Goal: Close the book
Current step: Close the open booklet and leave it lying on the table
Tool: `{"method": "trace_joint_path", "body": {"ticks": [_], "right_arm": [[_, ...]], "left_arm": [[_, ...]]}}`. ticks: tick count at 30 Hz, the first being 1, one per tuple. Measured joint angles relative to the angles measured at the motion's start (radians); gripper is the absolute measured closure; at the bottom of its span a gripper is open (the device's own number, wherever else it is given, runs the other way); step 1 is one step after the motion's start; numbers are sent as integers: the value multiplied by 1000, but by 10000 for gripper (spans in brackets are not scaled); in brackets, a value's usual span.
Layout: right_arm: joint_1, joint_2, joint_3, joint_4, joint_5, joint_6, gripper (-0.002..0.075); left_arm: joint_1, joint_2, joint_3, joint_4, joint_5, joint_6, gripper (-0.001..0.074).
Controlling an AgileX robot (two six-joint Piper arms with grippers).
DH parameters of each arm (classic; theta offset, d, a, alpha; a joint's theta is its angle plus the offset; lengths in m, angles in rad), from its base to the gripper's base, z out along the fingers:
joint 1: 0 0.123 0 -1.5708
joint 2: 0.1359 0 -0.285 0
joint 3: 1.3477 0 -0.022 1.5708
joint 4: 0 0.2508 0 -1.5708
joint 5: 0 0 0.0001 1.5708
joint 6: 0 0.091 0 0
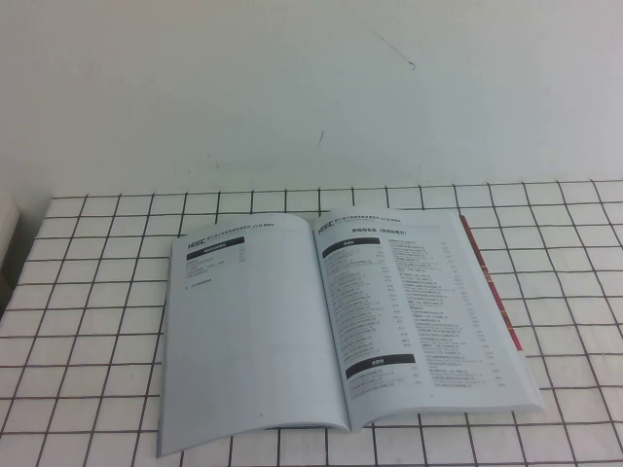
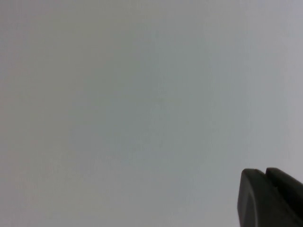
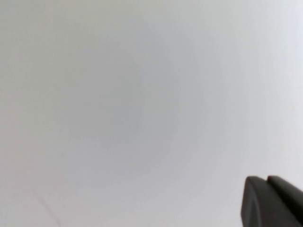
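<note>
Book (image 1: 341,321) is seen lying open, face up, on the white black-gridded tabletop (image 1: 97,292), near its middle and towards the robot's side. Its left page (image 1: 243,331) is mostly blank; its right page (image 1: 428,311) is filled with printed columns. A red cover edge (image 1: 492,292) is exposed along the right side.

It is judged to be a light paperback with limp, smooth sheets, likely to bow or fan when lifted. The left half appears to be the thinner one, so its outer edge is judged the better place to take hold, to be swung over the central fold.

Neither arm is shown in the high view. Only a dark corner of the left gripper (image 2: 272,201) is caught in its wrist view, against a blank pale surface, away from the book. The right gripper (image 3: 272,203) is shown likewise. Whether either is released or clenched cannot be told.
</note>
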Motion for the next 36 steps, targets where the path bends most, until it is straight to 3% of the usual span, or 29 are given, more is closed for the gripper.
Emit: {"method": "trace_joint_path", "body": {"ticks": [6,10,12,18,26,30,36], "right_arm": [[0,-2,0,25,-256,-5,729],[0,-2,-2,61,-265,-7,729],[0,-2,-32,61,-159,-7,729],[0,28,-326,61,446,-11,729],[0,384,-641,80,870,-34,729],[0,607,-737,158,940,-157,729],[0,951,-813,377,943,-476,729]], "left_arm": [[0,0,0,-5,-228,9,738],[0,0,-4,-71,-162,11,738],[0,0,-43,-83,-1,8,738],[0,74,-315,-81,493,1,738],[0,479,-627,-67,960,115,738],[0,660,-697,-138,1014,197,738],[0,898,-701,-339,1003,371,738]]}}
